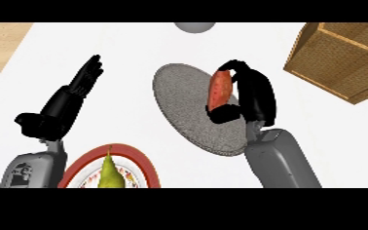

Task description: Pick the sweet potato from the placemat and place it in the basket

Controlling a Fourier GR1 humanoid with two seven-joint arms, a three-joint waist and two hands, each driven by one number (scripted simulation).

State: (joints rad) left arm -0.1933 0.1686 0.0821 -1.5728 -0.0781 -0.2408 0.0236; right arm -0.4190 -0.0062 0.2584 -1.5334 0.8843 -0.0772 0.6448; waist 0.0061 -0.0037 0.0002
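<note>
I am wrapping my right hand (256,95) around the orange-red, elongated sweet potato (219,88), just right of the frame's centre. My fingers are curling over its upper end and my thumb is hooking under its lower end, so the hand is clamped on it. The potato is showing over the right-hand part of the round, grey, felt-like placemat (183,105). I cannot tell whether it is resting on the mat or already raised off it.

Its long axis is running almost top to bottom in the frame, the upper end tipping slightly to the right. It is lying on the left side of my palm, between the hand and the middle of the mat.

The relation that matters is this one: the square, tan woven wicker basket (332,53) is sitting in the upper right of the frame, well apart from the potato and on the far side of my hand from it. So I am judging that the carry calls for travel up and to the right, with my hand leading and the potato trailing behind it, over the basket's near wall.

My left hand (72,96) is resting open at the left of the frame, fingers straight and pointing up. It is far from the basket, so the right hand is the nearer one for this job.
</note>
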